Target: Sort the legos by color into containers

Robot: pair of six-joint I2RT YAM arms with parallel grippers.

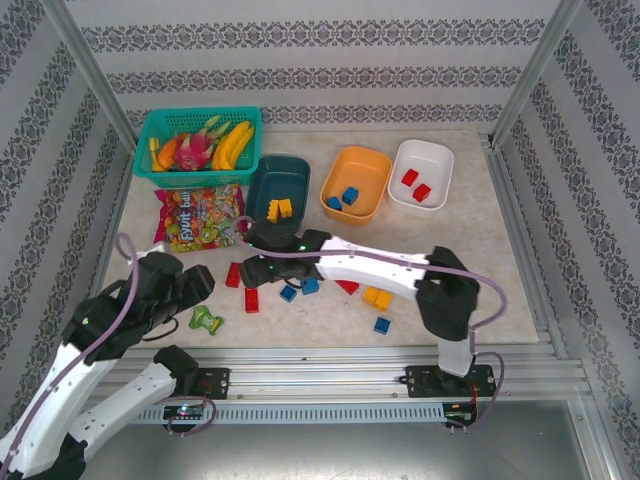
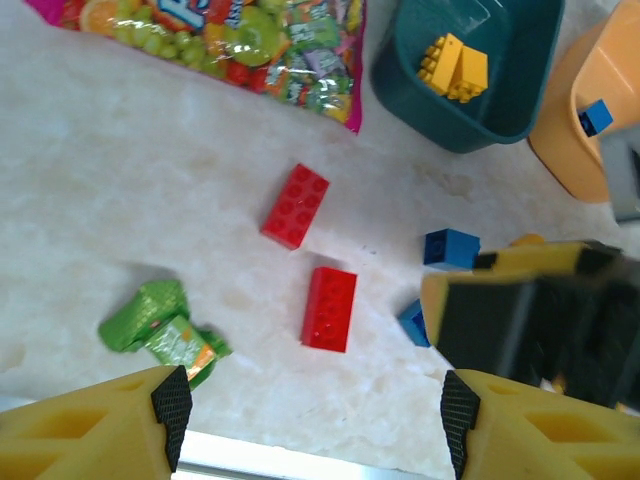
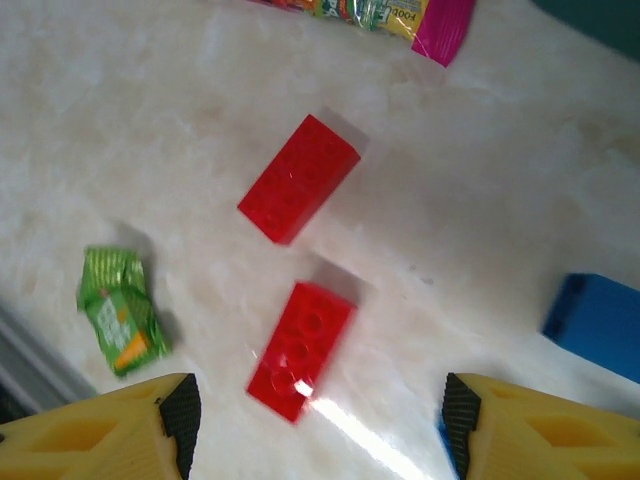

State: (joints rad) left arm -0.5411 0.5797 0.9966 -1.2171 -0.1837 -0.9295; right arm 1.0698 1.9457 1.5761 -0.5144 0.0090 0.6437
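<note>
from the table [image 1: 470,270] centre, the basket [image 1: 197,140] sits at 10 o'clock, with the candy bag [image 1: 200,215] just in front of it at 9. three tubs line the back: left tub [image 1: 283,178] at 11 o'clock, middle tub [image 1: 362,170] at 1, right tub [image 1: 425,158] at 2, each with bricks [image 1: 280,208] inside. loose bricks [image 1: 251,299] lie scattered around 6 o'clock, in front of the tubs. the small wrapped candy lies at 8, left of them.

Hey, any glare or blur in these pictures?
Right wrist view: a glare streak on the table beside the lower red brick, focus soft. Left wrist view: the right arm at the right edge is blurred. Top view: evenly lit, the right arm blurred.
</note>
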